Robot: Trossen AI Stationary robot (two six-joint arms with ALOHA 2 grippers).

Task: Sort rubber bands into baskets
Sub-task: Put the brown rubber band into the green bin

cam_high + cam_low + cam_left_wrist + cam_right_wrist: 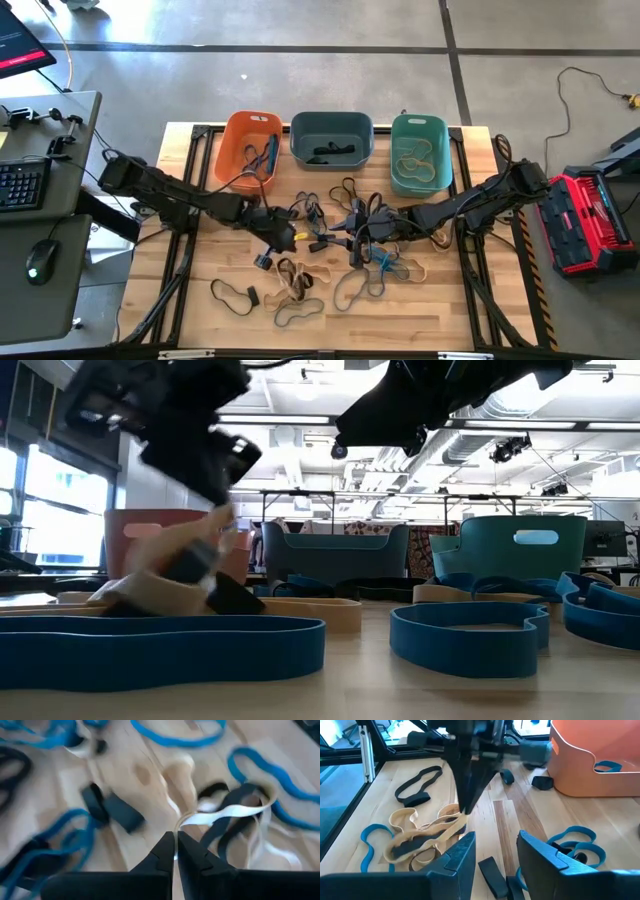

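Observation:
Three baskets stand in a row at the far edge: orange [250, 150], slate blue-grey [331, 140] and teal [420, 152], each with a few bands inside. Blue, black and tan rubber bands [330, 250] lie scattered over the middle of the table. My left gripper [283, 240] is shut on a tan band [420, 837] left of centre. It also shows in the left wrist view [175, 845] and the right wrist view [466, 810]. My right gripper [495, 852] is open and empty. It faces the left gripper from the right, over the band pile [348, 228]. My left gripper pinches the tan band between its two fingertips at one end of the loop [176, 826]. The fingers point down from above. That end [456, 822] is raised a little, while the rest of the band [405, 842] lies slack on the table among black bands.
Loose bands lie toward the near edge, black [232, 295], tan [295, 280] and blue [350, 290]. Short black pieces [492, 872] lie under my right gripper. A desk with keyboard and mouse [30, 200] stands left of the table, and a red case [595, 220] to its right.

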